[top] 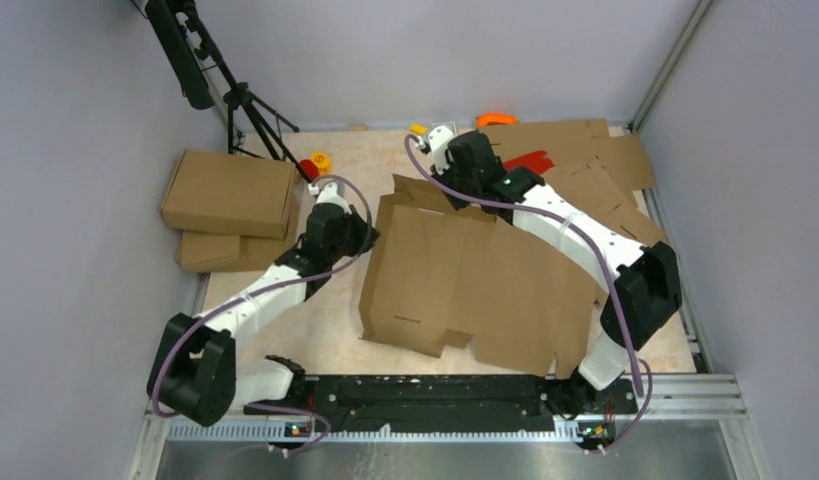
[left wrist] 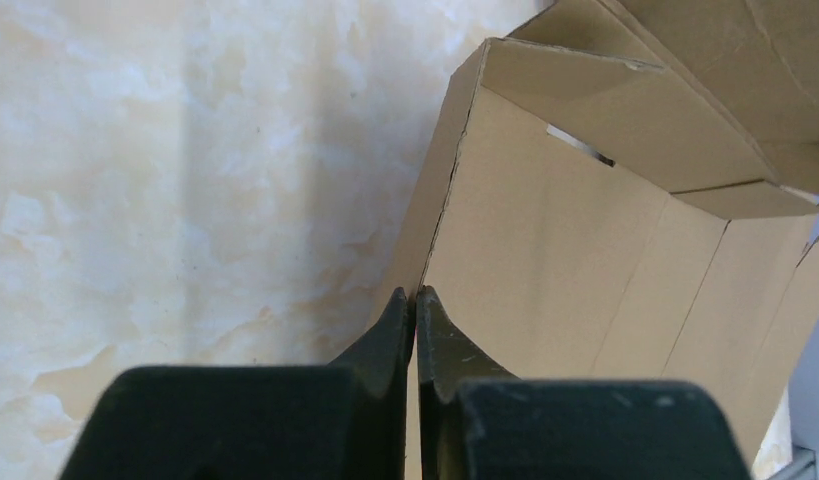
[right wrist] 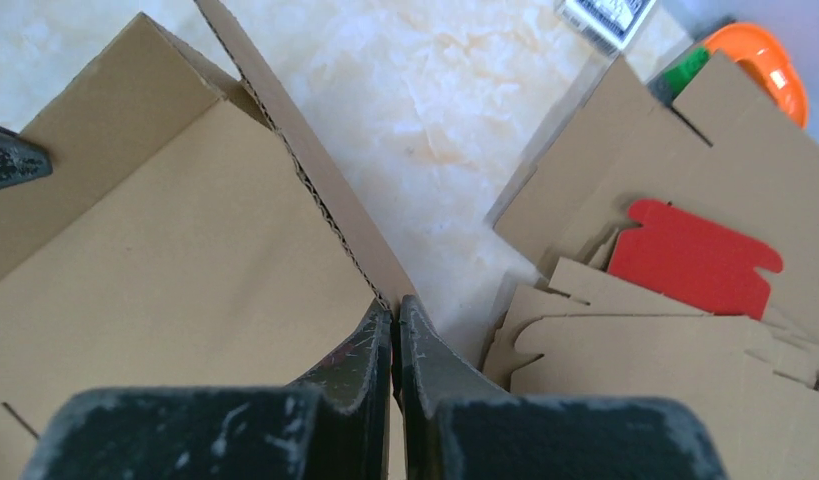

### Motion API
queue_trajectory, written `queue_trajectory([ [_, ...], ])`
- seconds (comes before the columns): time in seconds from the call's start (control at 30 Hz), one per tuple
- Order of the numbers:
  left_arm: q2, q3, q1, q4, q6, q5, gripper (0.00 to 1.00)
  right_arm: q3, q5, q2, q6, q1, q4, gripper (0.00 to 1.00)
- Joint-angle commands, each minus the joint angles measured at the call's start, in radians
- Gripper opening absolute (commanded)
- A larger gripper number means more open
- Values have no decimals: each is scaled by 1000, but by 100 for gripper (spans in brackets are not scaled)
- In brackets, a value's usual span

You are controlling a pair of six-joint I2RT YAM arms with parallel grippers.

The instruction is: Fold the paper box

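The paper box (top: 475, 280) is a large brown cardboard blank, lying mostly flat in the middle of the table with its left and far edges lifted. My left gripper (top: 370, 235) is shut on the box's left edge, and in the left wrist view (left wrist: 415, 295) the jaws pinch the raised side panel (left wrist: 545, 250). My right gripper (top: 447, 185) is shut on the box's far edge. In the right wrist view (right wrist: 395, 305) the jaws pinch an upright corrugated flap (right wrist: 315, 190) beside the main panel (right wrist: 185, 250). A left fingertip (right wrist: 10, 160) shows at that view's left edge.
Two folded boxes (top: 230, 190) are stacked at the far left. Flat cardboard sheets (top: 585, 160) with a red sheet (top: 530, 160) are heaped at the back right, beside an orange object (top: 495, 120). A tripod (top: 240, 100) stands at the back left, near small red and yellow objects (top: 313, 163).
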Motion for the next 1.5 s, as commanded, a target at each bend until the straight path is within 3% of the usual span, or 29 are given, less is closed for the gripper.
queue_trajectory([
  [0.0,-98,-86,-41,294,32,-119,0,90,-38,-77,42,22,34,0],
  [0.13,-151,-192,-112,433,91,-218,0,41,-79,-131,13,42,96,0],
  [0.4,-243,-366,-211,738,129,-402,0,-42,-4,-223,-65,109,221,0],
  [0.57,-225,-325,-230,704,138,-434,0,-7,18,-229,-126,131,235,0],
  [1.03,-88,-363,-260,1273,400,-270,0,-101,67,-320,-384,187,444,0],
  [1.3,40,-505,-292,1569,537,-173,0,-428,146,-455,-544,289,640,0],
  [1.47,47,-551,-328,1575,580,-172,0,-507,187,-498,-559,345,640,0],
])
